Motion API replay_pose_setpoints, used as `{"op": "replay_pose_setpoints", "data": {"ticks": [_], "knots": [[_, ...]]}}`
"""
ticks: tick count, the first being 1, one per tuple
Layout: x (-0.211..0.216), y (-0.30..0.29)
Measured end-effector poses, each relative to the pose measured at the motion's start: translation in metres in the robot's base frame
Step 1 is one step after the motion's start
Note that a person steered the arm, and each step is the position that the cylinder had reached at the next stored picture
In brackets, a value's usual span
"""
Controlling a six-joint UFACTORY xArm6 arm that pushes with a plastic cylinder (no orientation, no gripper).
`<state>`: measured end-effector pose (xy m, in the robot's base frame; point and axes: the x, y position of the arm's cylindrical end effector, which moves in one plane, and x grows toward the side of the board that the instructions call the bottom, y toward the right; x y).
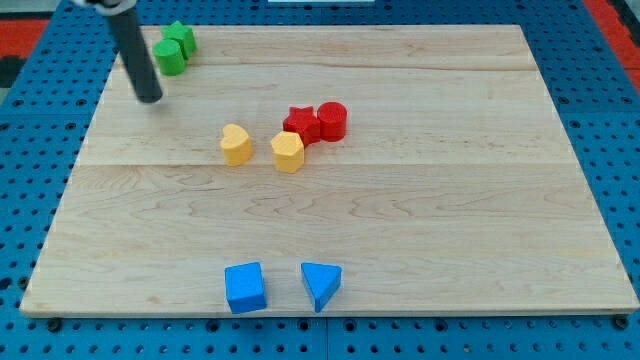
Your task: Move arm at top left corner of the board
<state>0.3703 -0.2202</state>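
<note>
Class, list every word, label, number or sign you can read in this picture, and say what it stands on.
None: no writing shows on the wooden board, on the red, yellow, green or blue blocks, on the rod above my tip, or on the blue pegboard around it.

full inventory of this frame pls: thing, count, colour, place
green blocks: 2, green, touching, view's top left, just right of the rod
red star block: 1, red, centre
red cylinder block: 1, red, touching the star's right side
yellow heart block: 1, yellow, left of centre
yellow hexagonal block: 1, yellow, just below the star
blue cube block: 1, blue, bottom edge
blue triangular block: 1, blue, right of the cube
board: 1, light wood
my tip: 1, dark rod, top left, below-left of the green blocks
</note>
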Motion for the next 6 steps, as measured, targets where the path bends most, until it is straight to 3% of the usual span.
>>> {"op": "replay_pose_setpoints", "data": {"ticks": [1,2,3,4,5,6], "knots": [[0.069,0.075],[0.049,0.124],[0.042,0.119],[0.017,0.039],[-0.019,-0.002],[-0.090,-0.070]]}}
